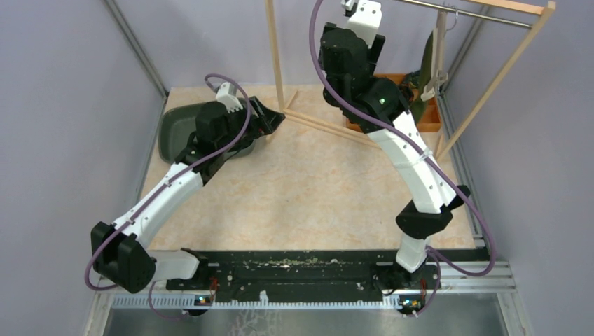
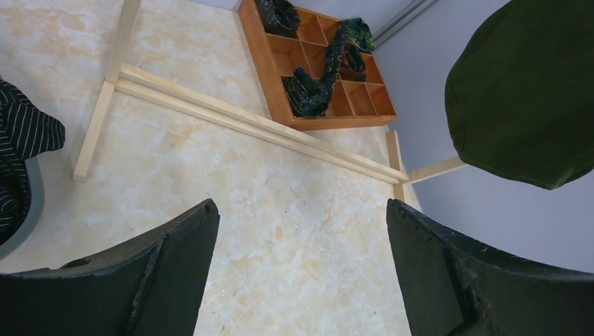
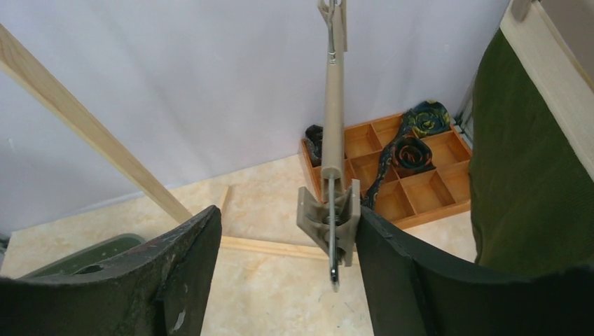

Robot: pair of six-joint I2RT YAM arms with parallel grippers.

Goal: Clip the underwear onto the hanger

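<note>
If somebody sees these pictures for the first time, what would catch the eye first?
Probably the beige clip hanger hanging at the rear right, its lower clip between the open fingers of the right gripper. Beside it, to the right, hangs a dark green cloth, and behind on the table sits a wooden compartment tray holding dark patterned fabrics.

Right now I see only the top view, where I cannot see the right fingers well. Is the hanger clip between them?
Observer: Yes. The right wrist view shows the hanger clip between the right fingers, close against one of them.
Operator: Does that clip hold anything?
Observer: No, it looks empty; the dark green cloth hangs beside it.
Operator: And the left fingers?
Observer: The left fingers stand wide open and hold nothing.
</note>
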